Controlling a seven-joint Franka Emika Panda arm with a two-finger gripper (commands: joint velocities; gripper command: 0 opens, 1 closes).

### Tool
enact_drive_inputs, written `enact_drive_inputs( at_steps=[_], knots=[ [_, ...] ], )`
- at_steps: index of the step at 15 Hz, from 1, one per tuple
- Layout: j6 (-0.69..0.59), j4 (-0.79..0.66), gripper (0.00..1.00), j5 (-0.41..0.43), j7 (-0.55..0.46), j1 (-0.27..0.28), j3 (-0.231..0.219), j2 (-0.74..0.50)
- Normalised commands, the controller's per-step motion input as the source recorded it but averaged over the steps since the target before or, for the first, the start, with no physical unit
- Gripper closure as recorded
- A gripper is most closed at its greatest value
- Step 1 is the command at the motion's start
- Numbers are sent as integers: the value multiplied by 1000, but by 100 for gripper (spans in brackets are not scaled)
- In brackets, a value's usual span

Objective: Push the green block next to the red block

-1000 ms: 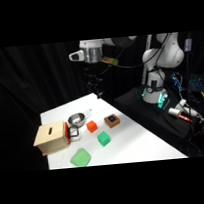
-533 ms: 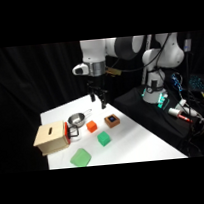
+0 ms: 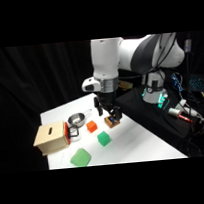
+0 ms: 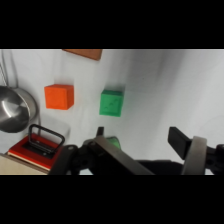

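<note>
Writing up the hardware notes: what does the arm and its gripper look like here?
The arm is glossy white with rounded, tube-like segments and darker grey joint bands. The gripper hangs below a white wrist housing and is black. In the wrist view its black linkage and two dark, flat fingers rise from the bottom edge. No markings can be made out.

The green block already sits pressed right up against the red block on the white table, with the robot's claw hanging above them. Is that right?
Not quite. The green block and the red block lie apart: the wrist view shows a strip of bare white table between them. Both do sit on the table, but the side view shows the gripper hanging off to one side of them.
</note>
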Motion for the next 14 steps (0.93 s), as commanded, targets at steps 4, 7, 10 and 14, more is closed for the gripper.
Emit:
enact_drive_inputs(
  at_steps=[4, 7, 10, 14],
  knots=[
    [325, 155, 0, -367, 466, 131, -49, 297],
    [249, 203, 0, -208, 334, 157, -111, 375],
    [192, 227, 0, -62, 202, 175, -121, 388],
    [152, 230, 0, 78, 84, 161, -110, 354]
  ],
)
